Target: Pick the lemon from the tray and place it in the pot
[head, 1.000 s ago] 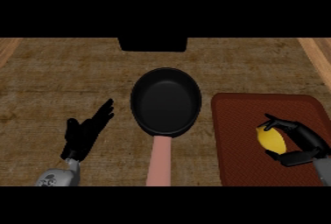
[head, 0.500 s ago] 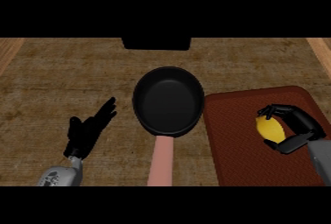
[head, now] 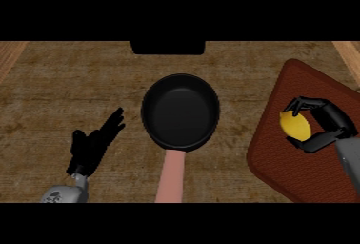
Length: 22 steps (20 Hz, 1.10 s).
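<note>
Right hand (head: 325,126) is clasping the yellow lemon (head: 296,126) between curled fingers and thumb over the red tray (head: 281,162), seemingly readying it for carrying to the black pan (head: 181,112) on its left.

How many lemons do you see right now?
1. The lemon is at the right, over the red-brown tray, with the right hand curled round it. None shows in the pan.
</note>
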Tool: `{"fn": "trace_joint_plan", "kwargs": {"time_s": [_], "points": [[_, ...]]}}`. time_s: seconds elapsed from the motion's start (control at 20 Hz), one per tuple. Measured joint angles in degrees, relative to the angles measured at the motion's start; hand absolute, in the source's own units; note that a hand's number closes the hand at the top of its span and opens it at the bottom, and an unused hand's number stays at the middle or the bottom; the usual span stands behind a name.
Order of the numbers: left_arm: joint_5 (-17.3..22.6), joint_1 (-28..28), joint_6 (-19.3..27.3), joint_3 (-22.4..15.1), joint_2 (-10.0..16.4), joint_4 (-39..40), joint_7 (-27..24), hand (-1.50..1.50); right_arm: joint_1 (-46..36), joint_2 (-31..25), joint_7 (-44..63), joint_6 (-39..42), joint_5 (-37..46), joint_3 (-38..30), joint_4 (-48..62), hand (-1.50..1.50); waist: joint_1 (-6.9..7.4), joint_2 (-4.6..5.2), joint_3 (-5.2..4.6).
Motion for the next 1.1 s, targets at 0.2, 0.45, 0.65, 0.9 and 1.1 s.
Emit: {"fn": "trace_joint_plan", "kwargs": {"time_s": [0.2, 0.45, 0.65, 0.9, 1.1], "points": [[-0.2, -0.4, -0.1, 0.3, -0.3, 0.3, 0.7, 0.00, 0.8, -1.5, 0.5, -1.3, 0.5, 0.0, -5.6, 1.50, -0.48, -0.07, -0.03], [-0.5, 0.9, -0.4, 0.4, -0.2, -1.1, 1.2, 0.00, 2.1, -1.9, 3.5, -3.4, 0.9, -0.1, -16.4, 1.50, -0.69, -0.12, -0.09], [-0.6, 0.6, -0.7, 1.4, 0.0, 0.5, -0.3, 0.00, 2.3, -2.7, 8.1, -4.9, 1.1, -0.7, -25.4, 1.50, -0.95, -0.24, -0.03], [-0.3, -0.4, -1.4, 2.0, 0.0, 1.1, 0.1, 0.00, 0.9, -1.5, 19.4, -6.4, 1.9, 0.0, -37.1, 1.50, -0.84, -0.26, 0.00], [-0.7, -1.0, -1.6, 2.2, -0.2, 1.5, 0.1, 0.00, -3.5, -0.6, 30.0, -6.2, 2.4, 1.2, -43.6, 1.50, -0.59, -0.19, -0.04]]}}
